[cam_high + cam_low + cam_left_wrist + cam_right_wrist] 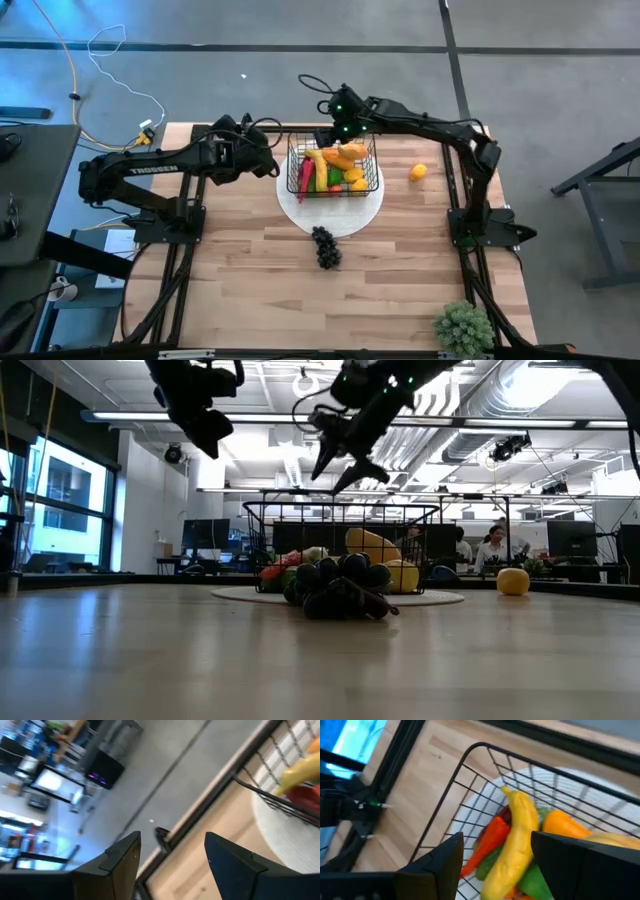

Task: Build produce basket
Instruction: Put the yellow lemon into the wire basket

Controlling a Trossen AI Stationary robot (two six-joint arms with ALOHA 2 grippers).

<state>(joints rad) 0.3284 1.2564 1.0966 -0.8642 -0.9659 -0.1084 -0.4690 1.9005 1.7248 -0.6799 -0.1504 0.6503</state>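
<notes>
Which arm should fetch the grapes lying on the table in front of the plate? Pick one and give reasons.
Left, probably. The left gripper hangs open and empty beside the basket, while the right gripper is open directly above the basket's produce. The grapes lie roughly midway, so either could reach.

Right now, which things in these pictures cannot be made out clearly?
- Lower produce in the black wire-mesh basket: high view, covered by the yellow banana and the items on top.
- Round white plate: low view, partly blocked by the dark purple grapes.
- Green bushy plant: high view, cut by the bottom edge.
- People behind: low view, too small.
</notes>
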